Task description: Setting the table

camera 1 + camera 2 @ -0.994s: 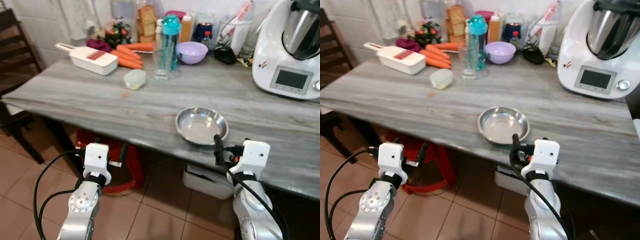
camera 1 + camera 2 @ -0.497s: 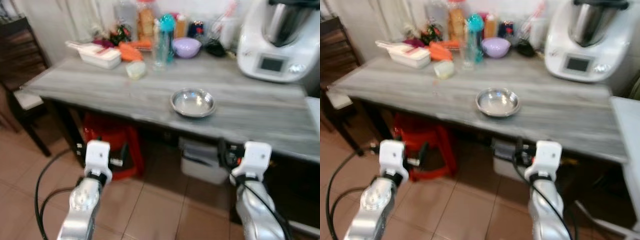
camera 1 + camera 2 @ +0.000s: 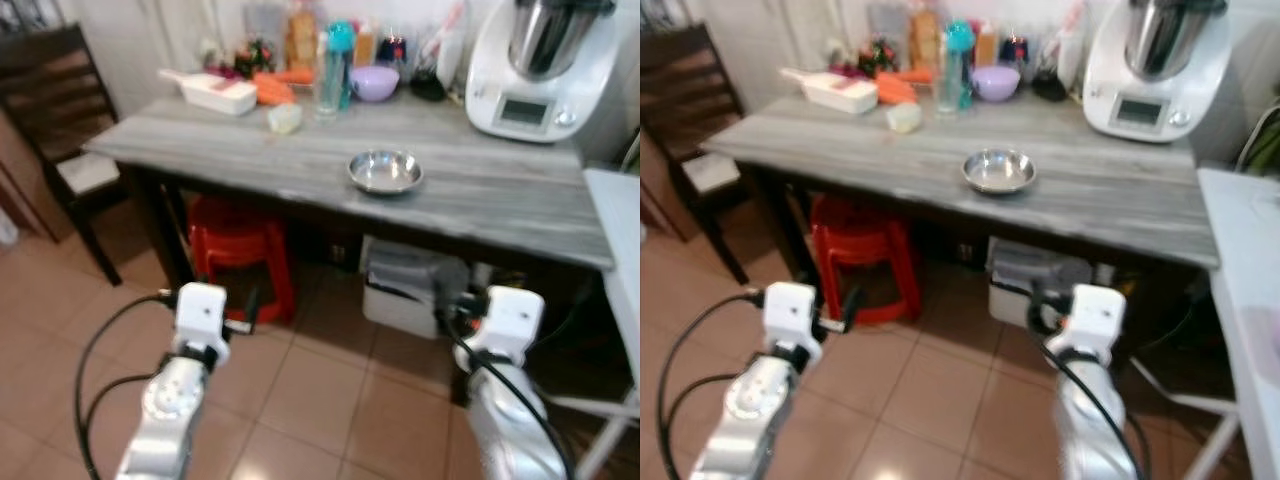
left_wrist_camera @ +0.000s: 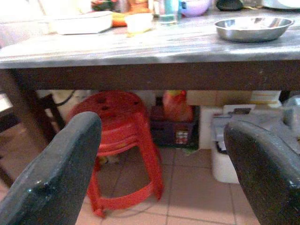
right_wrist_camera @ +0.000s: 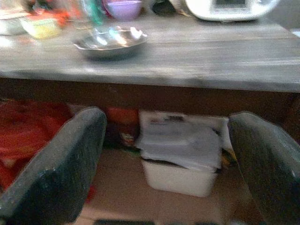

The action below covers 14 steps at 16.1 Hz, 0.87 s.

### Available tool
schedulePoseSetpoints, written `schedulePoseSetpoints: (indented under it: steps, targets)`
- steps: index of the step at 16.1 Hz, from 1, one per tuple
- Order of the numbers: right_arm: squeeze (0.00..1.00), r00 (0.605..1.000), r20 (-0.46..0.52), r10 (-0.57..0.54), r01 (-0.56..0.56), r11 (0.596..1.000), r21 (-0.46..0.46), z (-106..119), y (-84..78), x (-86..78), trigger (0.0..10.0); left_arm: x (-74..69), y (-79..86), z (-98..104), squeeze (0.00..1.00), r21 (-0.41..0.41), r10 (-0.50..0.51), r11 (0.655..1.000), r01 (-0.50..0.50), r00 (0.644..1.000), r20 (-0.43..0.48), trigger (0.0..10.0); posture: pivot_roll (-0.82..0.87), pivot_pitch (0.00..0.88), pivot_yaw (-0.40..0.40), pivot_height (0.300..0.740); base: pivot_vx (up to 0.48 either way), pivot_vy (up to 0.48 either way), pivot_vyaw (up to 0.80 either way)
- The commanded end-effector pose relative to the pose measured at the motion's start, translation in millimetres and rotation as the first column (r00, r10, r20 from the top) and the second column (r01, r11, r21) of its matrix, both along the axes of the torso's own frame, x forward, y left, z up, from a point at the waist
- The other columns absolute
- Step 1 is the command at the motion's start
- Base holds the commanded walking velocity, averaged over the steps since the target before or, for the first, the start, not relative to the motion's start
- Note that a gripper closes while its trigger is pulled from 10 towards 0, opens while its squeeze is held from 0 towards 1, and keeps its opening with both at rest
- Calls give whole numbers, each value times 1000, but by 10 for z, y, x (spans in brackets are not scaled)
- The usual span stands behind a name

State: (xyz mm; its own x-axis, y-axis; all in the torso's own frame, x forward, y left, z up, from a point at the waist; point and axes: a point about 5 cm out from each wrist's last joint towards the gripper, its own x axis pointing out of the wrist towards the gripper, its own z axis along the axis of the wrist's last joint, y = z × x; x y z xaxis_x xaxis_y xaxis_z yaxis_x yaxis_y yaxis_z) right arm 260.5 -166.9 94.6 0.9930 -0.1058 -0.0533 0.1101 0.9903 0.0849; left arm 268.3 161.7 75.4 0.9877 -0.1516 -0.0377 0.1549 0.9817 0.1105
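A shiny steel bowl rests empty on the grey wooden table, near its front edge. Both arms are held at about table height over the tiled floor, well short of the table. My left gripper is open with nothing between its fingers and faces the front edge of the table. My right gripper is also open and empty, and faces the table edge below the steel bowl. At the back of the table stand a purple bowl, a teal bottle and a clear glass.
A white kitchen machine stands at the table's back right; carrots, a white slicer tray and a small tub at the back left. Under the table are a red stool and a white bin. A dark chair stands left.
The whole view has pulled back from the table, so the camera has moved away; more floor now shows. The steel bowl stays where it was on the table.
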Motion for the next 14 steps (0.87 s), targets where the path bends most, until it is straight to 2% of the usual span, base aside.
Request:
schedulePoseSetpoints:
  steps: [1, 4, 8, 11, 14]
  targets:
    - [0, 1000, -6, 4, -4, 1000, -6, 4, -25, 17, 10000, 2, -11, -8, 0, 4, 0, 1000, 0, 1000, -4, 10000, -1, 0, 4, 740, -337, 0, 0]
    - [0, 1000, -19, -5, 5, 1000, -8, -1, -63, 36, 10000, 3, -34, -6, 0, 1, -8, 1000, 8, 1000, 7, 10000, -1, 0, -1, 740, -288, 0, 0]
    - [0, 1000, -27, 15, -17, 999, -44, 4, -38, 65, 10000, 17, -85, 55, 0, -35, -60, 998, 61, 998, 32, 10000, 2, 0, -8, 740, 0, 0, 0]
    - [0, 1000, -27, 4, -4, 1000, -28, 17, -57, 91, 10000, 12, -116, 57, 0, -30, -88, 996, 89, 996, 35, 10000, 4, 0, -9, 740, 0, 0, 0]
    - [0, 1000, -30, 6, -7, 1000, -24, 7, -44, 79, 10000, 0, -134, 54, 0, -42, -105, 993, 106, 994, 29, 10000, 2, 0, -6, 740, 0, 0, -694]
